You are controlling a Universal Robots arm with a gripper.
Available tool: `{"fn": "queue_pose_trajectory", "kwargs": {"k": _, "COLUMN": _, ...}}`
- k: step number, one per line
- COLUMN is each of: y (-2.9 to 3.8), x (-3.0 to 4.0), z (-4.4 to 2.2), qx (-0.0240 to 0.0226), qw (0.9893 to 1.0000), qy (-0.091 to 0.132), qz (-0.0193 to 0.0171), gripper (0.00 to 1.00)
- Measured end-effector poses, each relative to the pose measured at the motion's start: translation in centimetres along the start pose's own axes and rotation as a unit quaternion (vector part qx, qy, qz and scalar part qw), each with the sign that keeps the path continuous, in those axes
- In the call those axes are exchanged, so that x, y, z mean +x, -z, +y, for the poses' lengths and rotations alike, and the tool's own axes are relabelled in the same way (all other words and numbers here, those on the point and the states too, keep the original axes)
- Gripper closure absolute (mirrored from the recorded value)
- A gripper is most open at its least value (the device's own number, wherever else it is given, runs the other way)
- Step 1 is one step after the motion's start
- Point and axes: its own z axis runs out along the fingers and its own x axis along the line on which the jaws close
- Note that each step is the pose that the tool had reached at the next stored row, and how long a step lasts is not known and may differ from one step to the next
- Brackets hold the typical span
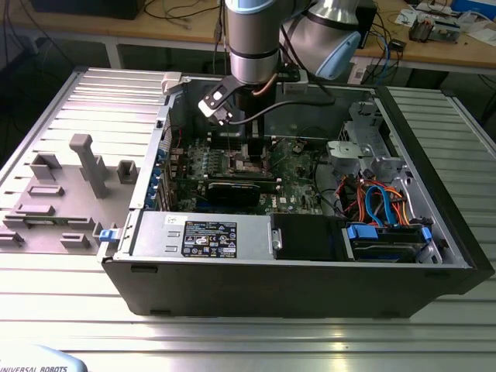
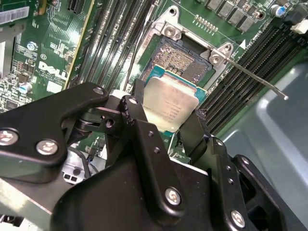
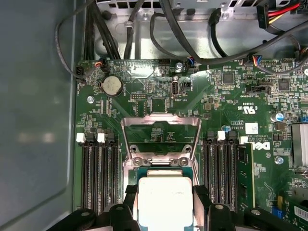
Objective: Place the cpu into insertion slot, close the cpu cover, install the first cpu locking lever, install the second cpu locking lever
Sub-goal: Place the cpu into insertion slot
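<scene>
Ribbed metal worktop [image 1: 248,341] carries an open computer case [image 1: 294,291], and the arm [image 1: 252,39] reaches down into it. In the exterior view it meets the green board [image 1: 298,182] at about twelve o'clock from the black card [image 1: 244,190].

In both wrist views the jaws are clamped on the cpu [image 3: 165,202], black fingers [image 2: 139,130] pressing two opposite edges. The chip hangs partly over the insertion slot [image 2: 185,57], seemingly not yet seated, since bare contact pins show beyond it. The cpu cover [image 3: 161,117] stands raised, and a thin lever [image 2: 255,77] sticks out beside the memory slots [image 3: 98,173].

I judge the chip light, stiff and smooth-topped, so likely to slip. The socket pins look fragile, so the edges are the safe hold.
</scene>
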Motion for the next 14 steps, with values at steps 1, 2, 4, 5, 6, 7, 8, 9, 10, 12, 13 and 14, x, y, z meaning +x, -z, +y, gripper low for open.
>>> {"fn": "queue_pose_trajectory", "kwargs": {"k": 1, "y": -0.07, "x": 0.0, "z": -0.01, "qx": -0.0006, "qw": 1.0, "qy": 0.0, "qz": 0.0, "gripper": 0.46}}
{"fn": "queue_pose_trajectory", "kwargs": {"k": 2, "y": -0.12, "x": 0.0, "z": -0.01, "qx": -0.0006, "qw": 1.0, "qy": 0.0, "qz": 0.0, "gripper": 0.46}}
{"fn": "queue_pose_trajectory", "kwargs": {"k": 4, "y": -0.31, "x": 0.0, "z": -0.07, "qx": -0.0007, "qw": 1.0, "qy": 0.0, "qz": -0.0001, "gripper": 0.46}}
{"fn": "queue_pose_trajectory", "kwargs": {"k": 5, "y": -0.71, "x": -0.01, "z": -0.19, "qx": -0.0006, "qw": 1.0, "qy": 0.0, "qz": -0.0006, "gripper": 0.46}}
{"fn": "queue_pose_trajectory", "kwargs": {"k": 6, "y": -1.14, "x": 0.01, "z": -0.49, "qx": -0.0007, "qw": 1.0, "qy": 0.0, "qz": -0.0007, "gripper": 0.46}}
{"fn": "queue_pose_trajectory", "kwargs": {"k": 7, "y": -1.54, "x": 0.01, "z": -0.6, "qx": -0.0007, "qw": 1.0, "qy": 0.0, "qz": -0.0006, "gripper": 0.46}}
{"fn": "queue_pose_trajectory", "kwargs": {"k": 8, "y": -1.9, "x": 0.04, "z": -0.96, "qx": -0.0007, "qw": 1.0, "qy": 0.0, "qz": -0.0004, "gripper": 0.46}}
{"fn": "queue_pose_trajectory", "kwargs": {"k": 9, "y": -2.41, "x": 0.12, "z": -1.14, "qx": -0.0007, "qw": 1.0, "qy": 0.0, "qz": -0.0003, "gripper": 0.46}}
{"fn": "queue_pose_trajectory", "kwargs": {"k": 10, "y": -3.23, "x": 0.44, "z": -1.29, "qx": -0.0005, "qw": 1.0, "qy": 0.0, "qz": -0.0007, "gripper": 0.46}}
{"fn": "queue_pose_trajectory", "kwargs": {"k": 12, "y": -3.62, "x": 0.4, "z": -1.35, "qx": -0.0002, "qw": 1.0, "qy": 0.0, "qz": -0.0011, "gripper": 0.46}}
{"fn": "queue_pose_trajectory", "kwargs": {"k": 13, "y": -3.62, "x": 0.4, "z": -1.35, "qx": -0.0002, "qw": 1.0, "qy": 0.0, "qz": -0.0011, "gripper": 0.46}}
{"fn": "queue_pose_trajectory", "kwargs": {"k": 14, "y": -3.63, "x": 0.39, "z": -1.36, "qx": -0.0002, "qw": 1.0, "qy": 0.0, "qz": -0.0011, "gripper": 0.46}}
